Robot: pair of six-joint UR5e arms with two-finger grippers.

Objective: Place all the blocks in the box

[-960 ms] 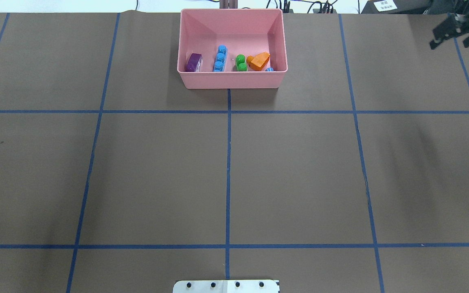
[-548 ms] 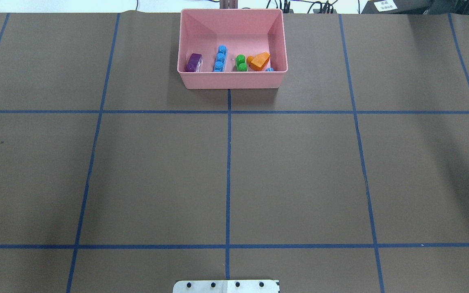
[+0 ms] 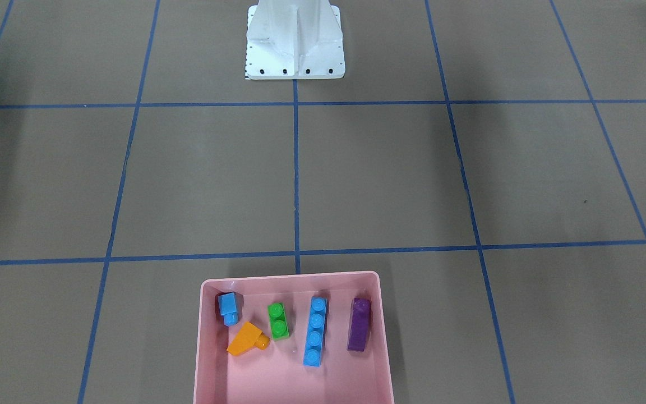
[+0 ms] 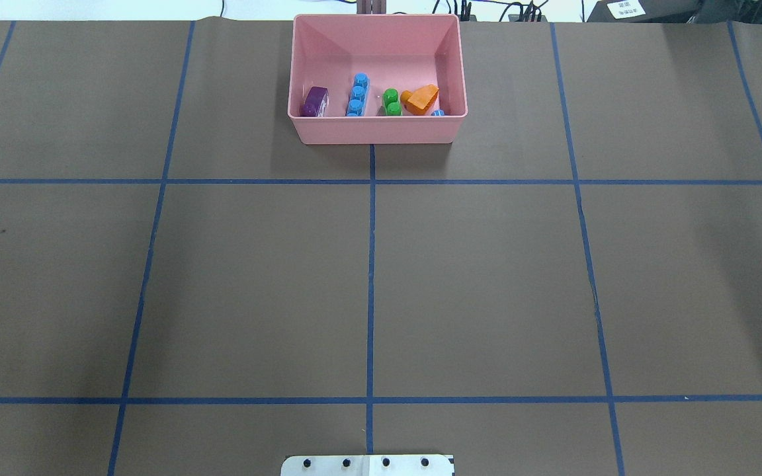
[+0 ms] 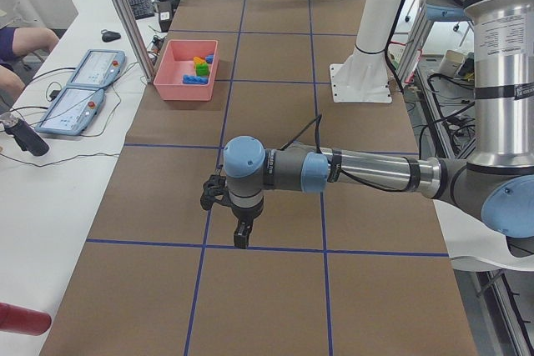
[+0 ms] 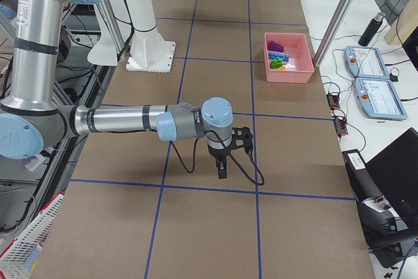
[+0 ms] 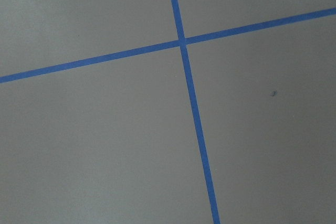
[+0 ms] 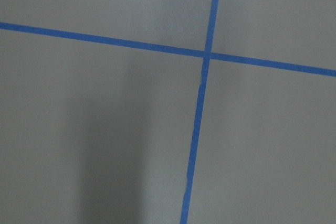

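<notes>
The pink box stands at the table's far middle edge; it also shows in the front-facing view. All five blocks lie inside it: purple, long blue, green, orange and small blue. My left gripper shows only in the exterior left view, pointing down over bare table far from the box. My right gripper shows in the exterior right view, likewise far from the box. I cannot tell whether either is open or shut.
The white metal base stands at the robot's side of the table. Blue tape lines form a grid on the brown cover. Teach pendants lie on the white bench beyond the box's edge of the table.
My right gripper, seen at the overhead view's upper right a second ago, has moved out of that view to the right. The box and blocks have not moved.
</notes>
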